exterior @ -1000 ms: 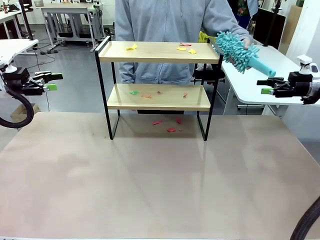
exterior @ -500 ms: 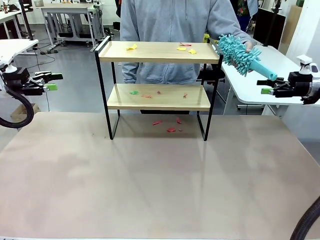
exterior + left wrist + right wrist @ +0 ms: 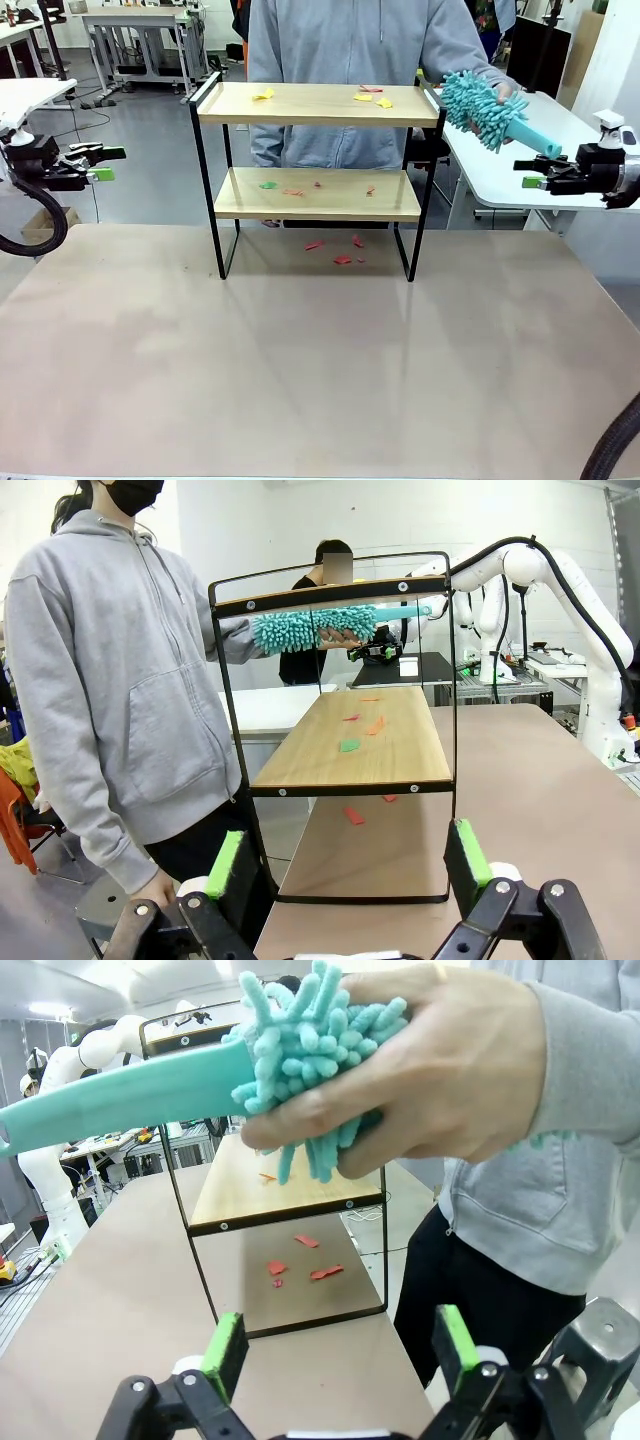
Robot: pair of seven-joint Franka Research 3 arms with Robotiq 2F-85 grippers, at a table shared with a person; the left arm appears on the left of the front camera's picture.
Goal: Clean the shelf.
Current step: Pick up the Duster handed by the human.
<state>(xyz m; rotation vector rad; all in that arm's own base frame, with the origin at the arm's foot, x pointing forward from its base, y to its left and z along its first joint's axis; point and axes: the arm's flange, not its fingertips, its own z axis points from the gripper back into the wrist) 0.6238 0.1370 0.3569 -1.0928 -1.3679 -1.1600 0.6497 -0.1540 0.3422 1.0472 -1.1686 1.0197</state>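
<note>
Room: workshop with a grey floor and white tables [image 3: 140, 18] at the back.
Counter: wide pale beige counter [image 3: 300, 380], bare on the near side.
Person: stands behind the far edge in a grey hoodie [image 3: 350, 40].
Shelf: the shelf [image 3: 318, 105] stands upright on the far middle of the counter. Its long axis runs left to right and its open front faces the robot.
Left wrist view: looks along the shelf from one end, both boards running away.
Duster: a teal duster [image 3: 300, 1050] gripped round its fluffy head by the person's hand [image 3: 420, 1070]. It is just beside the shelf's right end, at top-board height, handle towards the right arm.
Left pincer [image 3: 105, 164]: wide, empty, well left of the shelf.
Right pincer [image 3: 530, 174]: wide, empty, near the handle tip.
Scraps: yellow scraps [image 3: 263, 95] and red ones on top, a green scrap [image 3: 268, 184] and red ones on the lower board, red scraps [image 3: 342, 259] on the counter underneath.
</note>
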